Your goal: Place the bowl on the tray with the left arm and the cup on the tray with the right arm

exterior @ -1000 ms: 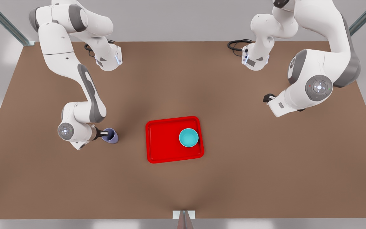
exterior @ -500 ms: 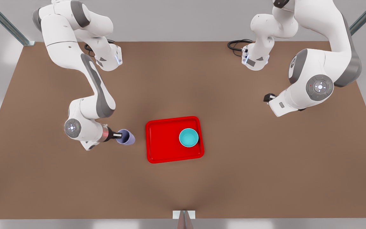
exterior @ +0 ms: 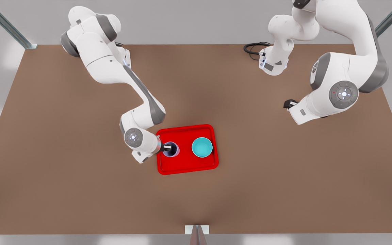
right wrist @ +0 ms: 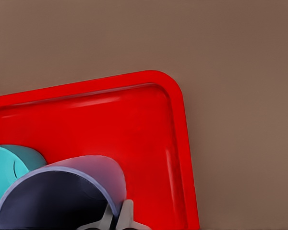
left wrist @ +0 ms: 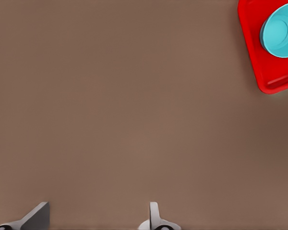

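The right pincer (exterior: 167, 147) is over the red tray (exterior: 182, 163), on the side toward the front view's left, and it pinches the rim of the lavender cup (exterior: 172, 149). One finger sits inside the cup mouth and the other outside the wall, as the right wrist view shows, where the fingertips (right wrist: 126, 213) clamp the cup (right wrist: 67, 191) wall. The cup stands open end up over the tray floor; whether its base touches the tray I cannot tell. In the right wrist view the tray (right wrist: 134, 124) with its rounded corner and low rim lies below the cup, and a slice of the turquoise bowl (right wrist: 14, 160) shows just beside the cup.

The bowl (exterior: 202, 147) sits upright on the tray, toward the front view's right, apart from the cup, with bare red floor between them.

The left pincer (exterior: 288, 104) hangs above the bare brown bench (exterior: 284, 170), well apart from the tray, toward the front view's right; this arm waits. In the left wrist view its fingers (left wrist: 154, 215) are spread wide with nothing between them, over bare bench (left wrist: 134, 120). A corner of the tray (left wrist: 259, 67) with the bowl (left wrist: 280, 29) on it shows farther off.
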You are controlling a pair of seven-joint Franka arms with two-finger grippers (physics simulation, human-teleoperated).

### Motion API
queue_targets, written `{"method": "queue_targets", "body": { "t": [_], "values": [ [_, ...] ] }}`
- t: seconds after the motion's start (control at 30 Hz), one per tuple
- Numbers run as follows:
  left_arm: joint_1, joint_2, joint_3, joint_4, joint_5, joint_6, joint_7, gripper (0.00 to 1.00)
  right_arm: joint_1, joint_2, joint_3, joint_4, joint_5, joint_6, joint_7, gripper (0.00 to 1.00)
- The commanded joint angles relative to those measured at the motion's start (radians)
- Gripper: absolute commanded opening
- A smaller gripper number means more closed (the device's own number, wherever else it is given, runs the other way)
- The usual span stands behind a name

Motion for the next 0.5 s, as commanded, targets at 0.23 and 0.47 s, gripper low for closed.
{"method": "queue_targets", "body": {
  "t": [0.23,0.47],
  "values": [
    [0.0,0.005,0.0,0.003,0.003,-0.041,-0.003,1.0,0.019,0.01,0.0,-0.006,-0.022,0.012,0.001,0.99],
    [0.0,0.023,-0.002,0.035,0.005,-0.032,-0.005,1.0,-0.004,-0.03,-0.003,-0.003,-0.014,-0.006,0.004,1.0]
  ]
}}
